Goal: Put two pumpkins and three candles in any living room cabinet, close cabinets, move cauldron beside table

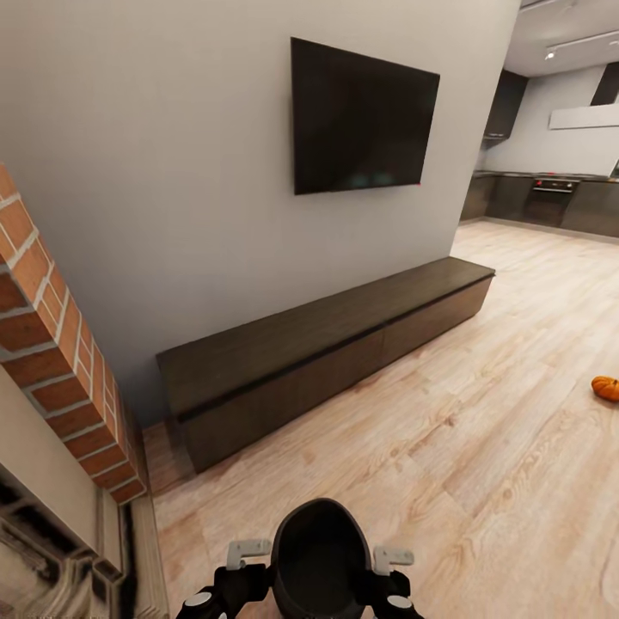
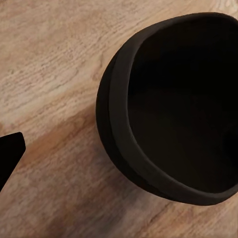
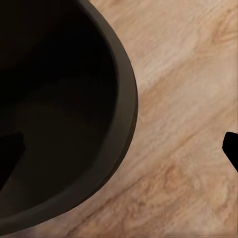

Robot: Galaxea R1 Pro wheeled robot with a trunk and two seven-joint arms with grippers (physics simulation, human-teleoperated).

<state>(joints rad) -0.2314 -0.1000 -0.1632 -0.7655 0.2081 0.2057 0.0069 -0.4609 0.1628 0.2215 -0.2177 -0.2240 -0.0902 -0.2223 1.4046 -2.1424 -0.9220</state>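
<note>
Both hands flank the black cauldron (image 1: 320,550) low in the head view; the left hand's (image 2: 9,157) and right hand's (image 3: 231,148) fingers barely show, so I cannot tell how their jaws stand. Light wood-plank floor (image 1: 447,447) runs past a brick fireplace (image 1: 60,361) toward a grey kitchen (image 1: 550,193). One long dark cabinet (image 1: 327,344), fronts shut, sits under one black TV (image 1: 361,116). One orange pumpkin (image 1: 606,388) lies on the floor far right. Wrist views show the cauldron's dark hollow close up.

Black cauldron (image 3: 64,114) over plank floor (image 3: 188,99)
</note>
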